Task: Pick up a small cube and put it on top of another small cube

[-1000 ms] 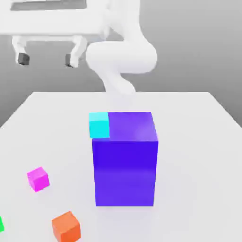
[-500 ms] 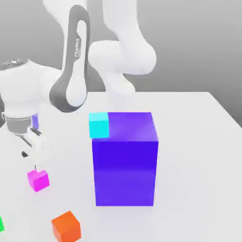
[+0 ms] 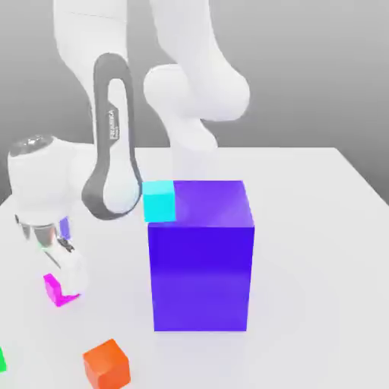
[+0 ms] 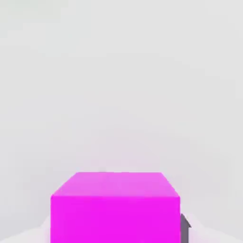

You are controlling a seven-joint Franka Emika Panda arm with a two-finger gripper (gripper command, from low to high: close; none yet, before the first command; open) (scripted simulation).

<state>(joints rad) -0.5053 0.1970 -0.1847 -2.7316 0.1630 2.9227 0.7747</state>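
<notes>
The small magenta-pink cube (image 3: pixel 53 291) lies on the white table toward the exterior view's left, partly covered by my hand. My gripper (image 3: pixel 63 281) is down at table level around this cube, open, with one white finger (image 3: pixel 74 270) in front of it. In the hand view the magenta-pink cube (image 4: pixel 115 209) looms close, and a dark fingertip (image 4: pixel 185 228) stands just beside one of its sides. The other fingertip is hidden.
A big blue-purple block (image 3: pixel 201 266) stands mid-table, with a small cyan cube (image 3: pixel 159 201) at its upper front left corner. A small orange cube (image 3: pixel 106 363) lies near the front edge, and a green sliver (image 3: pixel 1 358) at the left border. The arm's links rise behind.
The hand has dropped from above the magenta-pink cube down onto it, and now covers part of the cube. The cubes and the block have not moved.
</notes>
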